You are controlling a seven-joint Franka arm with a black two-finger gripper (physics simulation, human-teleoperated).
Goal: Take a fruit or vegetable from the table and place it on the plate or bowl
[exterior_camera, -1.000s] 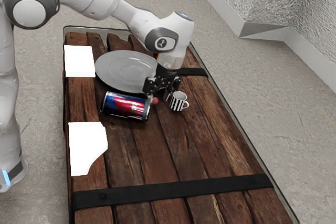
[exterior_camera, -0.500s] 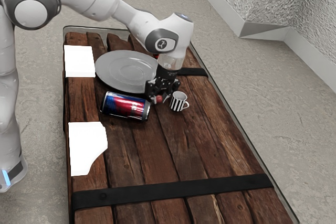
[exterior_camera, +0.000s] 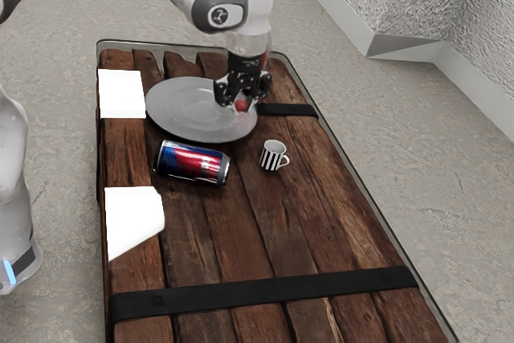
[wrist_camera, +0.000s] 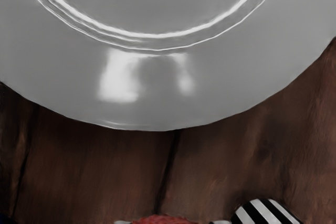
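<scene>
The black two-finger gripper (exterior_camera: 241, 101) hangs over the rim of the round grey plate (exterior_camera: 189, 108). Its fingers pinch a small red fruit (exterior_camera: 243, 105) from both sides. Nothing sits between the fruit and the plate. A black-and-white striped cup (exterior_camera: 273, 155) stands close by on the brown wooden table (exterior_camera: 281, 230). A red and blue can (exterior_camera: 191, 161) lies on its side next to the plate.

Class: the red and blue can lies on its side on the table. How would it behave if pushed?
The can lies on its round side, so it would probably roll, perhaps toward the plate. Its glossy skin looks slippery to grip. Grooves between the table planks might check the roll.
</scene>
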